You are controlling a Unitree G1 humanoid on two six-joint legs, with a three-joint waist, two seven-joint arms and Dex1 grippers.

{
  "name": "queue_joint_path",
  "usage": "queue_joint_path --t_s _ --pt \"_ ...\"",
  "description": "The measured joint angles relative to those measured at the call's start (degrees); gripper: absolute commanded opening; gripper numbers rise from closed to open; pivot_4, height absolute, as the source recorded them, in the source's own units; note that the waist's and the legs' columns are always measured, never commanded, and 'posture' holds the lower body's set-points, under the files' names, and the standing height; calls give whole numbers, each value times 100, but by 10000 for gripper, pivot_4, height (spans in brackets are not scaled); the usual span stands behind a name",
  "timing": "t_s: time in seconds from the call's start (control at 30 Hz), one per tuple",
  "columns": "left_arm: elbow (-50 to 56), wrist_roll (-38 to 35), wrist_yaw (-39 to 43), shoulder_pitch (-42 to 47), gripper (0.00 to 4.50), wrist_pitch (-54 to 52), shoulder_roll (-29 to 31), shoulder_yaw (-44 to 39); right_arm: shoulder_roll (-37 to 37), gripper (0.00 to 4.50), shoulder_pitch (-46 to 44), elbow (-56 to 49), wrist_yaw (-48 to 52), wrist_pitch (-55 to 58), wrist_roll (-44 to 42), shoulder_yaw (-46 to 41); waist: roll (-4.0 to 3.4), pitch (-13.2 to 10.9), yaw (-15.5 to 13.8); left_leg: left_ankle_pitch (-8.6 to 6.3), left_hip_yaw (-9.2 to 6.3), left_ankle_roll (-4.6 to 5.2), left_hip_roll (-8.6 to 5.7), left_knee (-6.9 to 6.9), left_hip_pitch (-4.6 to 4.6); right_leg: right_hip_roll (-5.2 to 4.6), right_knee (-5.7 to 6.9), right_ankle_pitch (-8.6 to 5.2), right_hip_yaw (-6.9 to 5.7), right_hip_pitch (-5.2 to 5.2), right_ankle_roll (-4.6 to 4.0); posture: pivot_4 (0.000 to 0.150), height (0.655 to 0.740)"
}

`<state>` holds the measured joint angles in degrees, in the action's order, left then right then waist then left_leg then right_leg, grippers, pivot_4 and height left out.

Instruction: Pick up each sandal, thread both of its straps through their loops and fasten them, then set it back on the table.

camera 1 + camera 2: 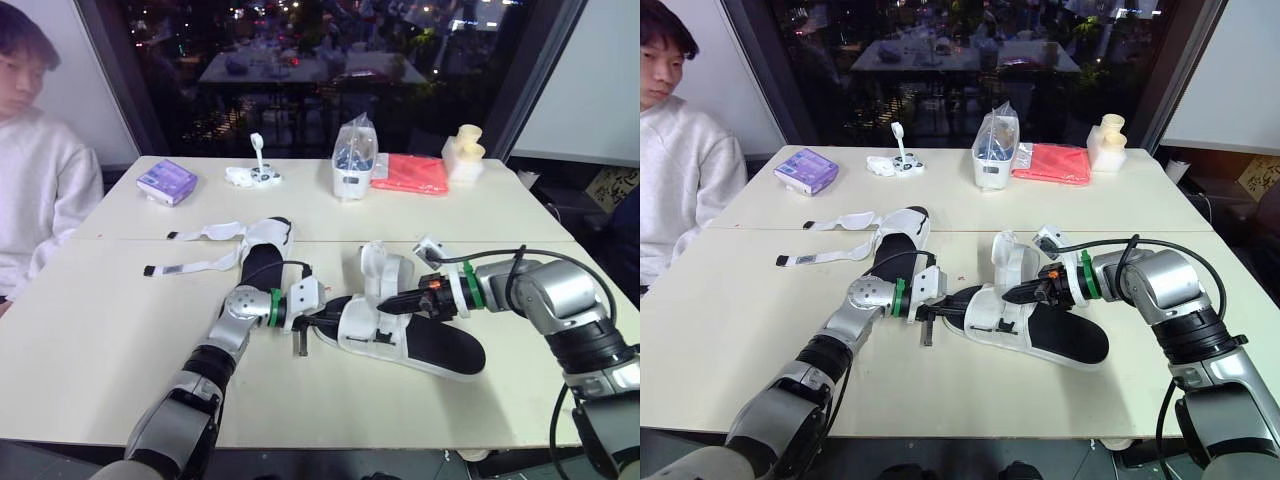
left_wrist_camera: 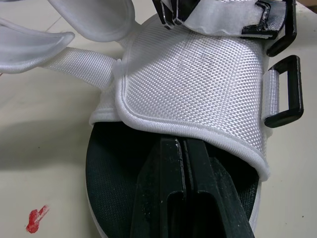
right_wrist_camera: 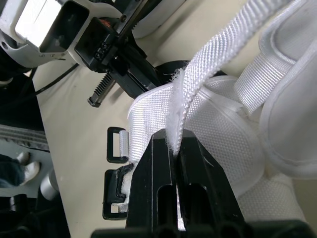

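Note:
A white-strapped sandal with a black sole point(image 1: 440, 345) lies on the table's near half, between my two grippers. My left gripper point(image 1: 328, 320) is shut on nothing at its toe end, the fingers point(image 2: 183, 168) over the insole at the edge of the white woven upper point(image 2: 198, 79). My right gripper point(image 1: 388, 299) is shut on a white strap point(image 3: 218, 49) that rises from the upper. Two black plastic loops point(image 2: 285, 91) sit on the side of the upper. A second sandal point(image 1: 262, 255) lies further back to the left, its straps point(image 1: 190, 267) spread loose on the table.
A person in a white top point(image 1: 35, 180) sits at the table's left. Along the far side stand a purple box point(image 1: 166, 181), a small white brush holder point(image 1: 255, 175), a clear bag point(image 1: 353, 160), a red cloth point(image 1: 412, 172) and a cream object point(image 1: 464, 152).

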<state>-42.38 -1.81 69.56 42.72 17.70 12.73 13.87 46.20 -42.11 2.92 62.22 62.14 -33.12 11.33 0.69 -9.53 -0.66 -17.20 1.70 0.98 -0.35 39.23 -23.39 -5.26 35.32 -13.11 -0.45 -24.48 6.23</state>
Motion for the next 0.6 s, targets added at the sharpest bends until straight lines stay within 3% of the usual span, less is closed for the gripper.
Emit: queue_joint_path --t_s 0.6 --pt "38 -6 10 0 0 -79 3 1 91 405 586 -1241 -17 -46 -105 -358 0 0 -3 0 0 0 0 0 0 2 0 0 0 0 0 1500 7400"
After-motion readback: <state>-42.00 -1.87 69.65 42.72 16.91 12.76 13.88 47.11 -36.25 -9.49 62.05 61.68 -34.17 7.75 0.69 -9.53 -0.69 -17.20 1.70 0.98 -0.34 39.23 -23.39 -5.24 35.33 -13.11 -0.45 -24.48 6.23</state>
